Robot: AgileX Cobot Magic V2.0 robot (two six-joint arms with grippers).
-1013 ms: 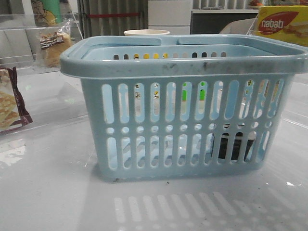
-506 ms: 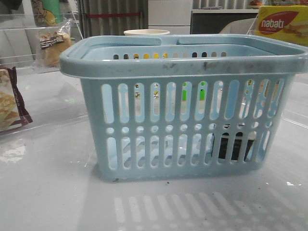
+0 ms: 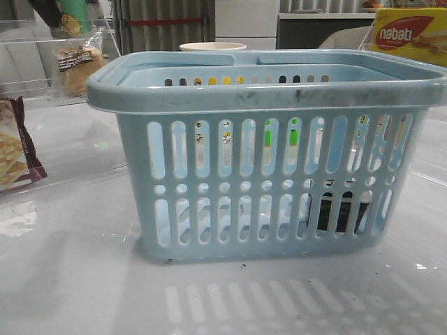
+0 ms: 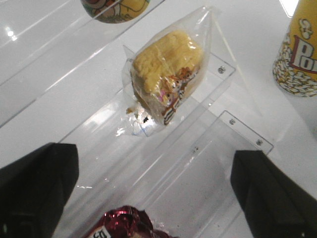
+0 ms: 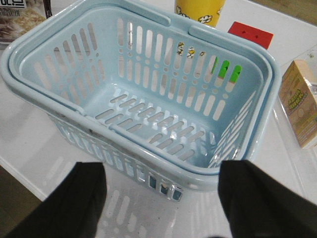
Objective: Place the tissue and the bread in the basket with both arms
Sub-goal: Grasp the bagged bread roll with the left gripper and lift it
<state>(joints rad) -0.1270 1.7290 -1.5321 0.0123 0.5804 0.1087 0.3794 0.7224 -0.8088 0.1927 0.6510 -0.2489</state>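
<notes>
The light-blue basket (image 3: pixel 265 174) stands mid-table, and its floor (image 5: pixel 148 124) shows bare from above. The black tissue (image 3: pixel 339 213) lies inside it at the front right, seen only through the slots; dark shows through the near slots (image 5: pixel 162 185) too. The bread (image 4: pixel 166 74), in a clear bag, rests on a clear acrylic stand (image 4: pixel 218 144); it also shows at the far left (image 3: pixel 77 63). My left gripper (image 4: pixel 153 163) hangs open above the stand, short of the bread. My right gripper (image 5: pixel 161 198) is open over the table beside the basket's near wall.
A maroon-edged cracker packet (image 3: pixel 14 150) lies at the left, its end under the left gripper (image 4: pixel 124 225). A popcorn cup (image 4: pixel 299 54) stands by the stand. Behind the basket are a yellow cup (image 5: pixel 198 10), a red card (image 5: pixel 250 33), a carton (image 5: pixel 299 101) and the nabati box (image 3: pixel 408 35).
A dark part of my left arm has come into the front view's top-left corner, above the bread. The basket and the tissue have not moved.
</notes>
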